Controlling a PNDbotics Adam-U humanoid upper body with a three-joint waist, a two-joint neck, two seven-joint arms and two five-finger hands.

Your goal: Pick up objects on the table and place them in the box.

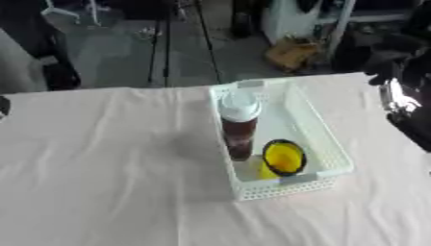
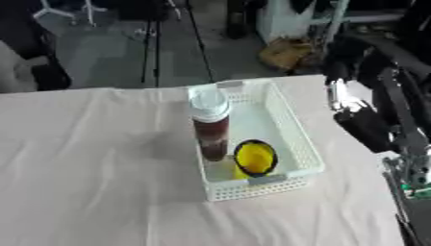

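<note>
A white slatted box [image 1: 324,144] stands on the table right of the middle. Inside it a brown bottle [image 1: 239,132] with a white cap stands upright at the left wall. Beside the bottle a round yellow thing with a black rim [image 1: 284,157] leans in the near end. My right arm [image 2: 370,127], black with a silver joint, hangs raised to the right of the box, apart from it. Its hand [image 2: 358,53] shows as a dark shape well to the right of the box's far right corner. A dark sliver, perhaps my left hand [image 1: 3,106], touches the left edge.
A wrinkled white cloth [image 1: 109,168] covers the table. Beyond the far edge lie a grey floor, tripod legs [image 1: 160,53] and a brown bag [image 1: 295,53]. Grey hardware [image 2: 408,178] shows at the lower right edge.
</note>
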